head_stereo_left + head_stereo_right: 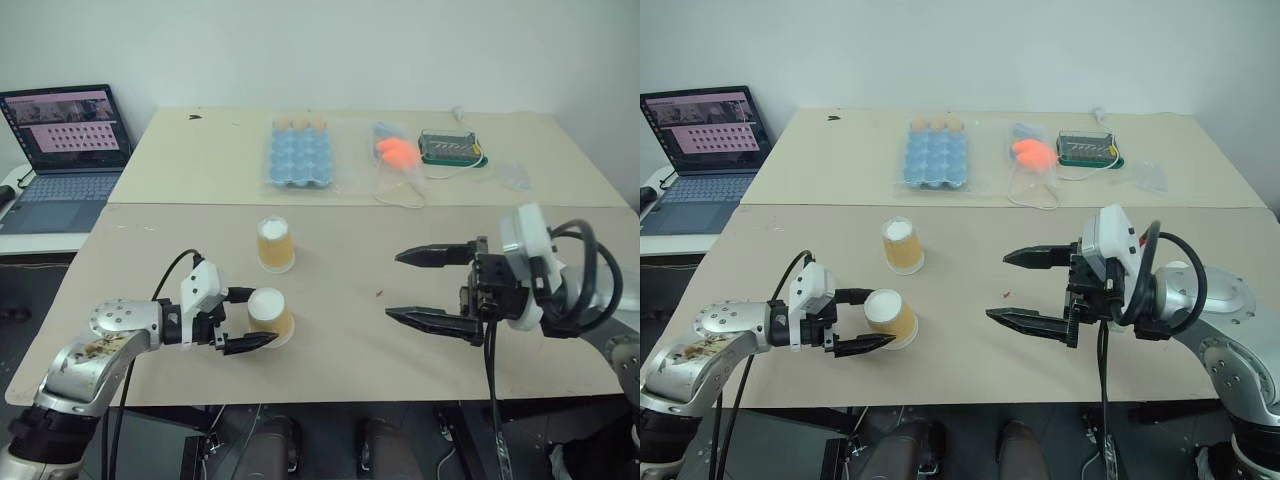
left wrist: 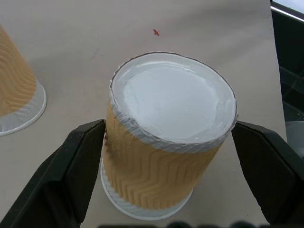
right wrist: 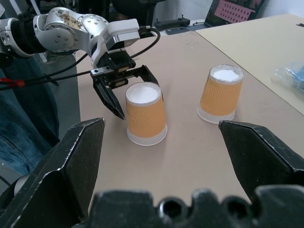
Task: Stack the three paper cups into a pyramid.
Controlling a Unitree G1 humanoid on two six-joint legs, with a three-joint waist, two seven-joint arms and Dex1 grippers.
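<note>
Two yellow-orange paper cups stand upside down on the table, white bases up, apart from each other. The near cup [image 1: 270, 316] sits between the fingers of my left gripper [image 1: 258, 317], which is open; its fingers [image 2: 80, 161] flank the cup close to its sides, and the cup rests on the table. The far cup [image 1: 275, 245] stands a little behind it. My right gripper [image 1: 393, 285] hangs open over the table to the right of both cups, pointing toward them, with nothing between its fingers. The third cup is out of view. Nothing is stacked.
On the far table lie a blue egg tray [image 1: 300, 155], a clear bag with an orange thing [image 1: 395, 152] and a black-and-green box [image 1: 450, 147]. A laptop [image 1: 65, 150] stands on a side table at the left. Bare tabletop [image 1: 340, 260] lies between the cups and my right gripper.
</note>
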